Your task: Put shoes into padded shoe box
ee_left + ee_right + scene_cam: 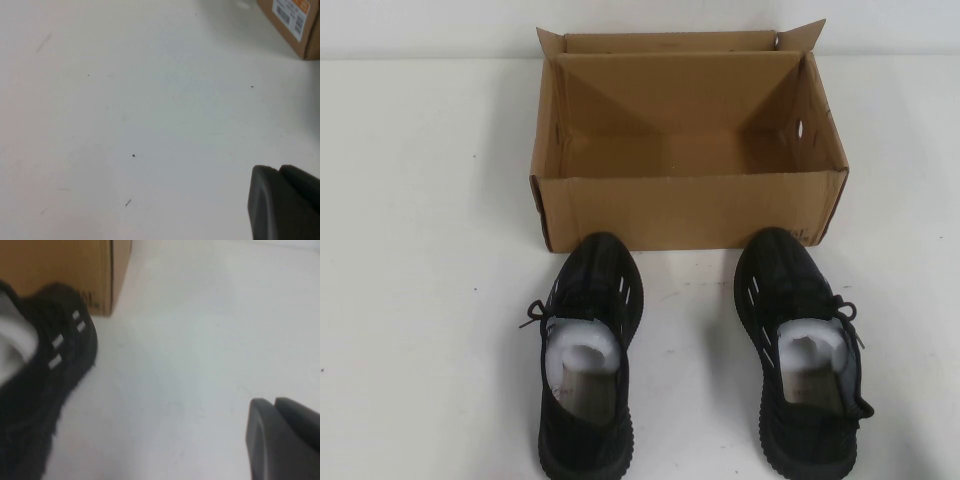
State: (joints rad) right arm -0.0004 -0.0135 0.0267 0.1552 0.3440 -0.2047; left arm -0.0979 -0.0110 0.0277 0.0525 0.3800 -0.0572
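Observation:
The brown cardboard shoe box [690, 208] stands open at the back middle of the white table, with nothing showing inside it. Two black knit sneakers stand in front of it with toes toward the box: the left shoe [586, 350] and the right shoe [802, 350], each with white paper stuffing. Neither arm shows in the high view. My left gripper [277, 169] is shut and empty over bare table, with a box corner [295, 25] far off. My right gripper [274, 401] is shut and empty, apart from the right shoe [45, 390] and the box [60, 270].
The white table [420, 250] spreads wide on both sides of the box and shoes. An orange and white label [292, 12] is on the box side seen from the left wrist.

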